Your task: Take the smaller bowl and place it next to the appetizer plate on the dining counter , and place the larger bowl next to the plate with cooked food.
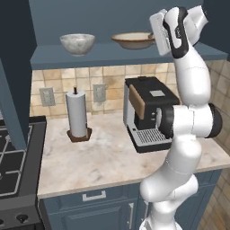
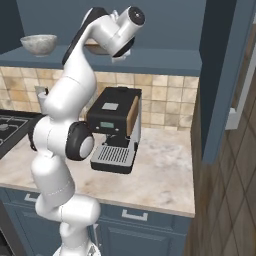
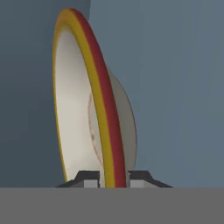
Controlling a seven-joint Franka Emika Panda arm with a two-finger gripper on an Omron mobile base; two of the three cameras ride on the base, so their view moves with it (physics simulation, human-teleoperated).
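While our arm reaches up to the shelf [image 1: 134, 55], the room below it is a kitchen corner: a beige marble-look counter [image 1: 103, 161] on dark blue cabinets [image 1: 99, 211], a tan tiled backsplash [image 1: 112, 74] with two outlets, and a dark blue shelf under a blue wall. At the counter's left edge sits a black stove [image 1: 13, 157], with a dark blue panel hanging above it.

Near the counter's back edge we see a paper towel roll [image 1: 77, 114] standing upright on a brown base. To its right, towards the counter's right end, a black and silver coffee machine [image 1: 146, 114] stands, partly hidden behind our arm in both base views.

On the shelf, the smaller bowl [image 1: 77, 43] sits upright towards the left end, well apart from our gripper [image 3: 113, 179]. The larger bowl [image 1: 132, 40] sits further right, near the shelf's front edge, and our hand is right at its right side. In the hand view the bowl's rim [image 3: 103, 100], banded red and yellow, runs between our two fingertips [image 3: 89, 178], which are spread on either side of it; whether the pads touch the rim we cannot tell. The cream inside faces left there, the pale underside right.
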